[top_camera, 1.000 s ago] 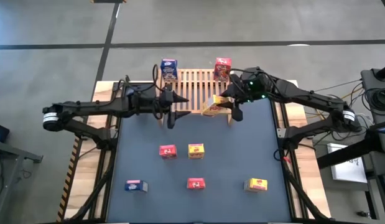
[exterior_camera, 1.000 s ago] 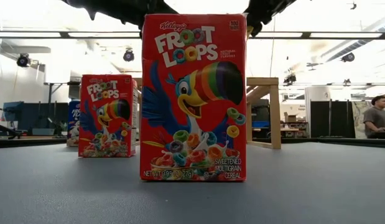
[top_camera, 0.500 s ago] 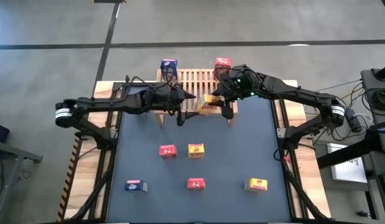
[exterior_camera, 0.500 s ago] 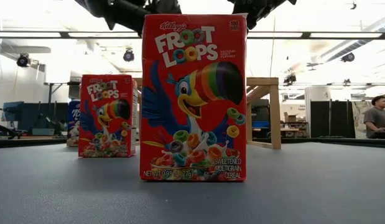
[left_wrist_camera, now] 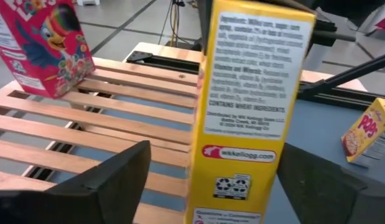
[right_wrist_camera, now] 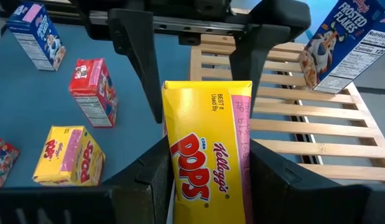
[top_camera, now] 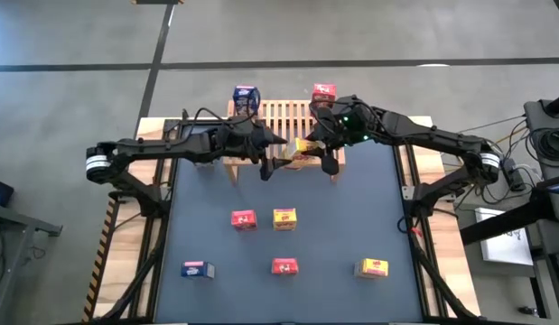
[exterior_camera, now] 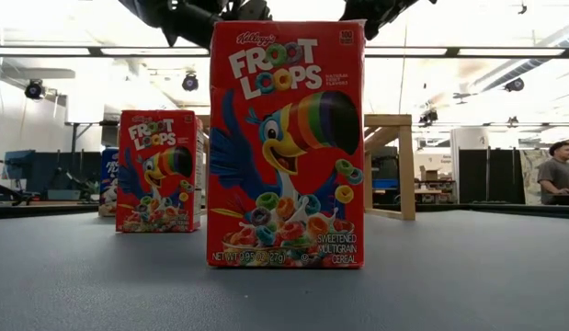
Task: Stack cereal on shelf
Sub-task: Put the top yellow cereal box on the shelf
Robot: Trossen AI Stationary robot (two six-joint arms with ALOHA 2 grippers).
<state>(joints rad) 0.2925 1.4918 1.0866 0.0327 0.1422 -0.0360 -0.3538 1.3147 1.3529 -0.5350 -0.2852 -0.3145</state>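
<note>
The right gripper (right_wrist_camera: 204,186) clamps a yellow box (right_wrist_camera: 208,149) above the shelf's (top_camera: 284,117) near edge. The left gripper (left_wrist_camera: 208,180), fingers spread wide around that box, seems placed to take or steady it for setting among the boxes already standing at the far corners.

You see a yellow box (top_camera: 304,150) held up over the wooden shelf (top_camera: 281,120). A blue box (top_camera: 246,97) and a red box (top_camera: 323,94) stand on its back corners. Six small boxes sit on the table.

Glossy printed cardboard cereal boxes (right_wrist_camera: 208,149), a pale bare-wood slatted shelf (left_wrist_camera: 117,118), a matt tabletop (top_camera: 288,244).
</note>
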